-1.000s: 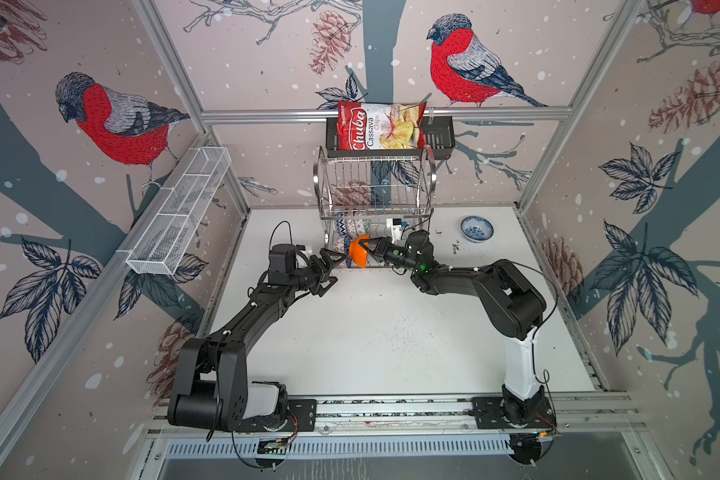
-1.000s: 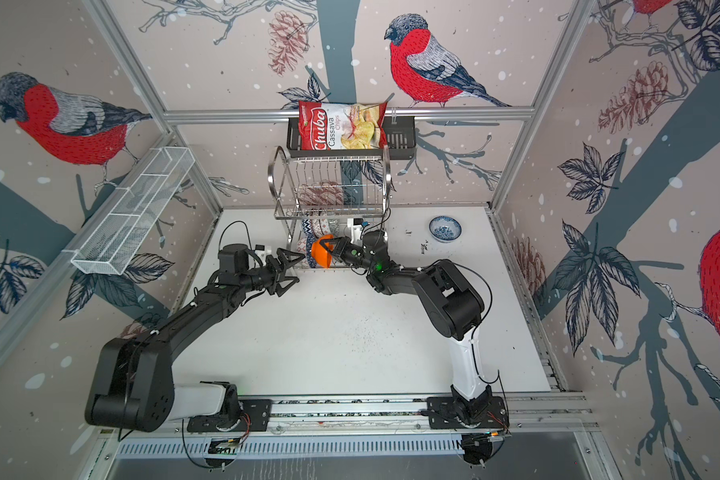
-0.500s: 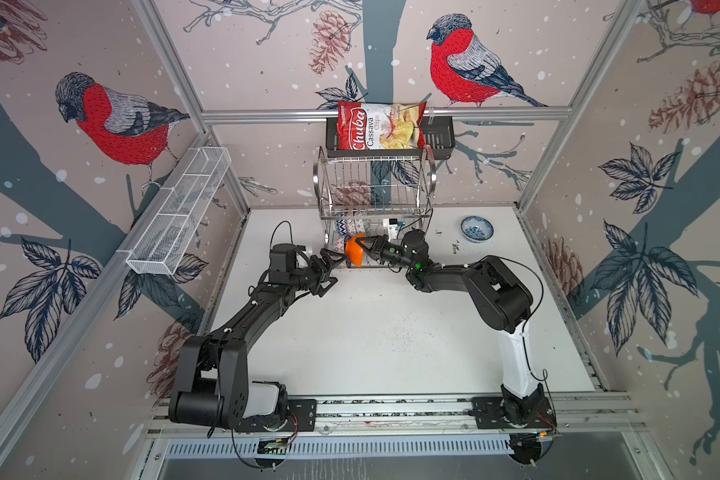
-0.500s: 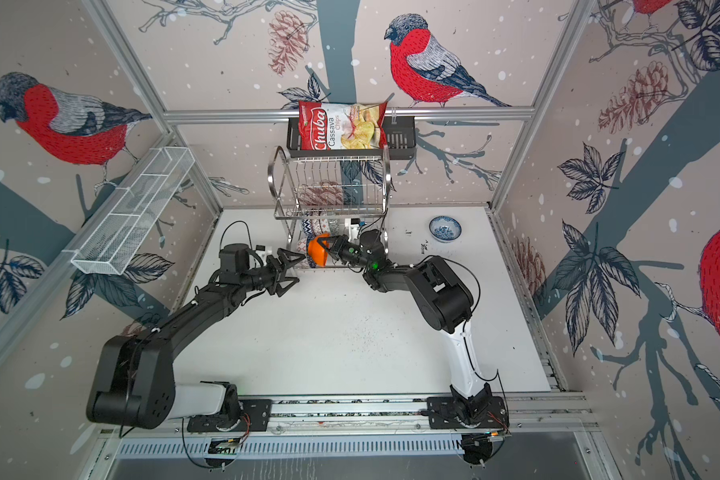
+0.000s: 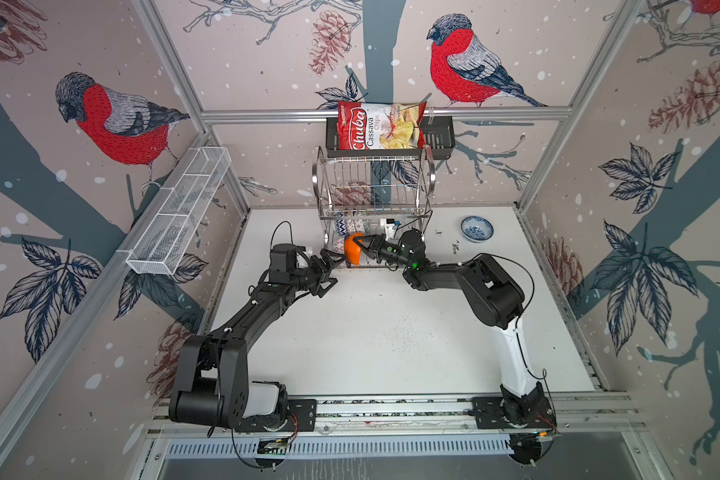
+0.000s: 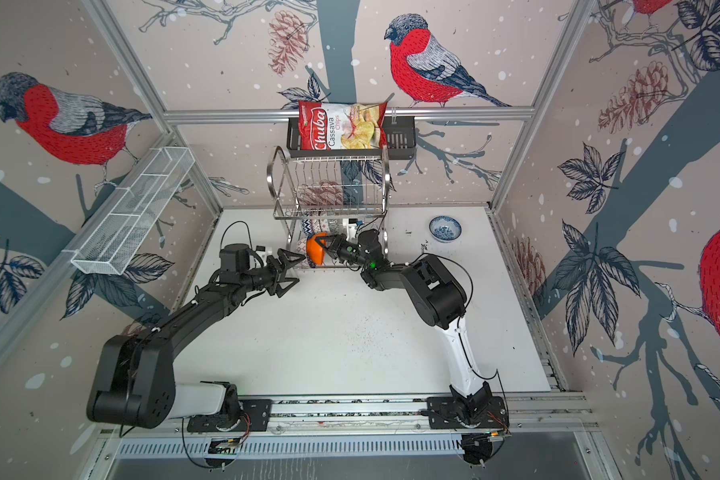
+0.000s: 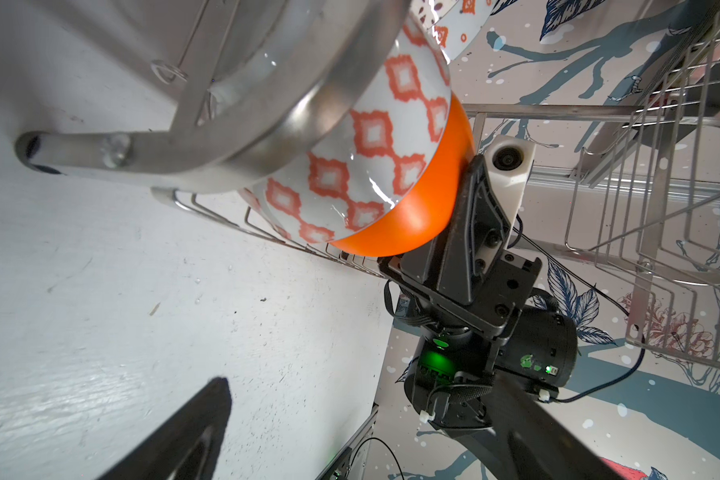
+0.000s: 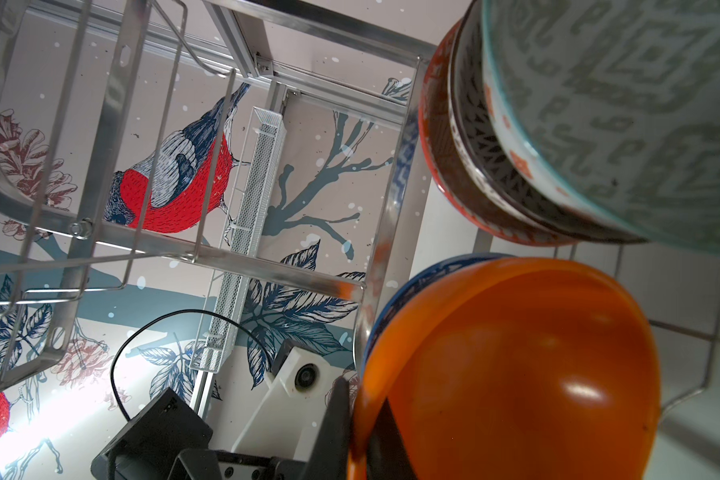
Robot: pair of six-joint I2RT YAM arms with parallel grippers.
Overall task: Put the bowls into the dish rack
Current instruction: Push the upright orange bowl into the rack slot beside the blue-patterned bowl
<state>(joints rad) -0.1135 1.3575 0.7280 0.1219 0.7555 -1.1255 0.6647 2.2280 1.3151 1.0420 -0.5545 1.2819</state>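
Note:
My right gripper [image 5: 366, 244] is shut on the rim of the plain orange bowl [image 5: 353, 249], holding it on edge at the front of the dish rack's [image 5: 374, 188] lower tier. In the right wrist view its fingers [image 8: 337, 419] pinch the orange bowl's [image 8: 516, 374] rim, with the grey-green bowl [image 8: 624, 116] and other patterned bowls stacked beside it. The orange-white bowl [image 7: 371, 158] touches the orange bowl [image 7: 425, 212] in the left wrist view. My left gripper [image 5: 330, 272] stands open and empty just left of the rack. A white-blue floral bowl [image 5: 476, 228] sits on the table at the right.
A black basket [image 5: 437, 135] with a chips bag [image 5: 379, 126] hangs above the rack. A long white mesh basket [image 5: 179, 212] runs along the left wall. The rack's steel end frame [image 7: 225, 137] is close to my left gripper.
The right gripper has carried the orange bowl a little further back and left into the rack's lower tier. The left arm has stayed where it was.

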